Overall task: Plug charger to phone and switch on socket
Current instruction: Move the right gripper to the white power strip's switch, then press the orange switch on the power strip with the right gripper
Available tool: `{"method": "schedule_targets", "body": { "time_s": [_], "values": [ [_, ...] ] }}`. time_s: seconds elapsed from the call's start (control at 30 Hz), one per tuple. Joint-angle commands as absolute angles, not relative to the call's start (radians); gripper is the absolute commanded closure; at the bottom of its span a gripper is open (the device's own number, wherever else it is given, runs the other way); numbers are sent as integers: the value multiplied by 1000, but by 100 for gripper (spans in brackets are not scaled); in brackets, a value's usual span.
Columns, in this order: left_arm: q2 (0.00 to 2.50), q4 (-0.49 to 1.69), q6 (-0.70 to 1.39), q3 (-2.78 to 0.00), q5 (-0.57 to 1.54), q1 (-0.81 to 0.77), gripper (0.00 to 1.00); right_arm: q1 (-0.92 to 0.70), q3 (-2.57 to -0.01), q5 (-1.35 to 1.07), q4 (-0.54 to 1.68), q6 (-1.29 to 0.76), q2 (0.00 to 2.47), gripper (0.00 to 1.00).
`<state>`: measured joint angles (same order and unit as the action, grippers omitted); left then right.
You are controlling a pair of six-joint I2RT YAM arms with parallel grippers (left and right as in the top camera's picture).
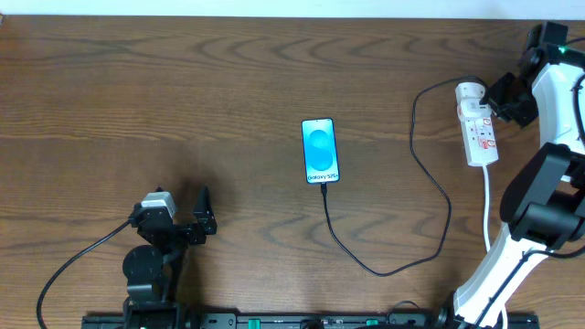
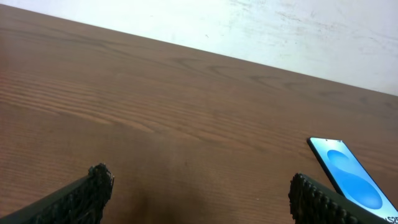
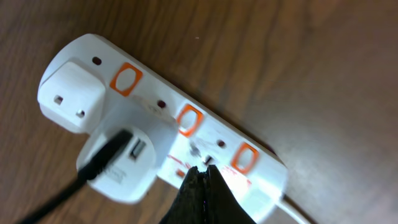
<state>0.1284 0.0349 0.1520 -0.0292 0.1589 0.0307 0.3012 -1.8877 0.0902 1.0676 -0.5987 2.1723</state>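
The phone (image 1: 320, 151) lies mid-table with its blue-turquoise screen up; its corner shows in the left wrist view (image 2: 351, 177). The thin black charger cable (image 1: 384, 265) runs from the phone's near end in a loop to the white socket strip (image 1: 479, 128) at the right. In the right wrist view the cable (image 3: 62, 193) enters a white adapter (image 3: 121, 162) seated in the strip (image 3: 211, 134), beside orange-marked switches. My right gripper (image 3: 202, 171) is shut and empty, its tips over the strip's face. My left gripper (image 2: 199, 193) is open and empty, well above bare wood at front left (image 1: 203, 217).
The strip's white cord (image 1: 487, 196) runs toward the front past the right arm's base. A second white plug (image 3: 71, 96) sits at the strip's rounded end. A black cable (image 1: 78, 260) trails from the left arm. A pale wall lies beyond the table's far edge.
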Motion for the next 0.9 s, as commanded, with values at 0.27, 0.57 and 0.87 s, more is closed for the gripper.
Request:
{"method": "schedule_targets", "body": {
  "time_s": [0.27, 0.57, 0.87],
  "values": [
    [128, 54, 132, -5, 175, 27, 7, 311, -1903, 68, 1023, -590, 2196, 98],
    [128, 54, 132, -5, 175, 27, 7, 311, -1901, 70, 1040, -586, 2196, 98],
    [128, 54, 132, -5, 175, 27, 7, 311, -1874, 80, 1024, -579, 2196, 99]
  ]
}}
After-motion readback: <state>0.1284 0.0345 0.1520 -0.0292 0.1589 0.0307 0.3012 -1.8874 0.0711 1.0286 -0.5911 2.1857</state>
